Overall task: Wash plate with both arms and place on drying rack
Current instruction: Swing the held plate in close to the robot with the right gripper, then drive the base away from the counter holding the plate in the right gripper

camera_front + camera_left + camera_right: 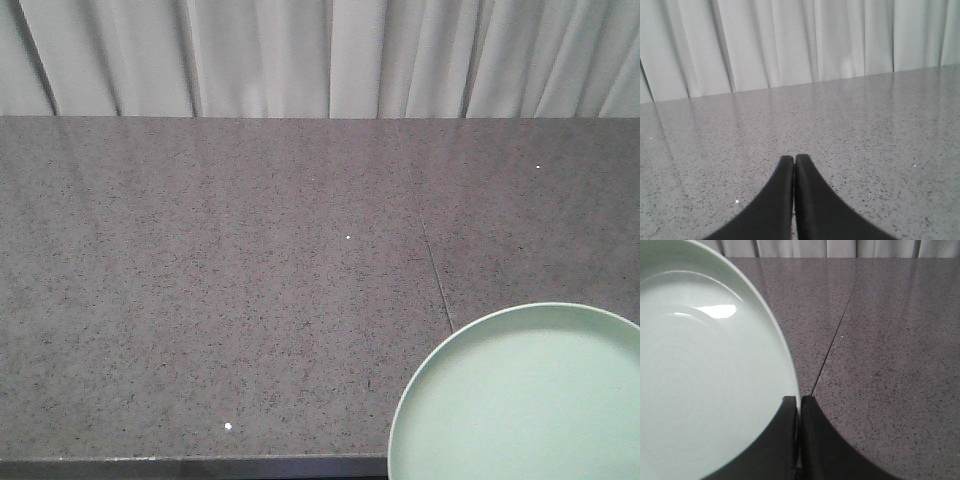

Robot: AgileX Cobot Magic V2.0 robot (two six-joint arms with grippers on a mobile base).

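Observation:
The pale mint-green plate (pixel 520 400) fills the lower right corner of the front view, over the counter's front edge. In the right wrist view the plate (pixel 705 380) takes up the left half, and my right gripper (pixel 799 399) is shut on its rim, one black finger inside the rim and one outside. My left gripper (pixel 794 158) is shut with nothing between its fingers, hovering over bare counter. Neither arm shows in the front view. The drying rack is out of view.
A speckled grey stone counter (pixel 200 280) spans all views, with a thin seam (pixel 430 250) running front to back. Pale pleated curtains (pixel 300 50) hang behind it. The counter's front edge (pixel 190 463) lies at the bottom of the front view.

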